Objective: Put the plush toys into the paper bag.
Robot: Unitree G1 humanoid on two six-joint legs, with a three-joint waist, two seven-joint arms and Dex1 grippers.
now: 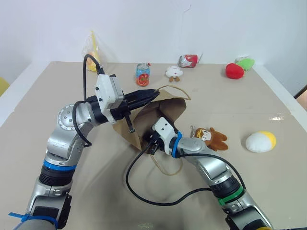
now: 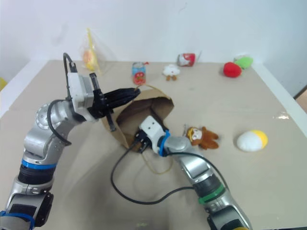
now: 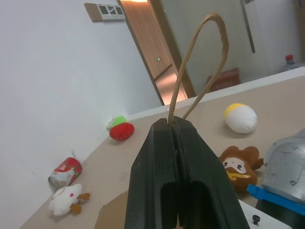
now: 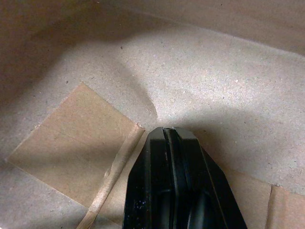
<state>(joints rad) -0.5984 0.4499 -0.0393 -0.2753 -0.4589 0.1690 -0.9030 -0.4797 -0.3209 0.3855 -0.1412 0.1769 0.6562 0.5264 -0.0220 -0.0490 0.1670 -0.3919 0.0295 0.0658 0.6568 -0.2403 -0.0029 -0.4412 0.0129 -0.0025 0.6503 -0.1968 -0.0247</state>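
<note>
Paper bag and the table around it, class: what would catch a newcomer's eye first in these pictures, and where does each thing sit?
The brown paper bag lies mid-table with its mouth lifted open: the left gripper is shut on its cord handle, while the right gripper, shut, reaches inside. Just right of the bag lies the brown monkey toy, and further right the white-and-yellow egg toy, both outside the bag.

No readable text anywhere; printed designs on blue can (image 1: 142, 74) and red can (image 3: 65, 172) illegible.
</note>
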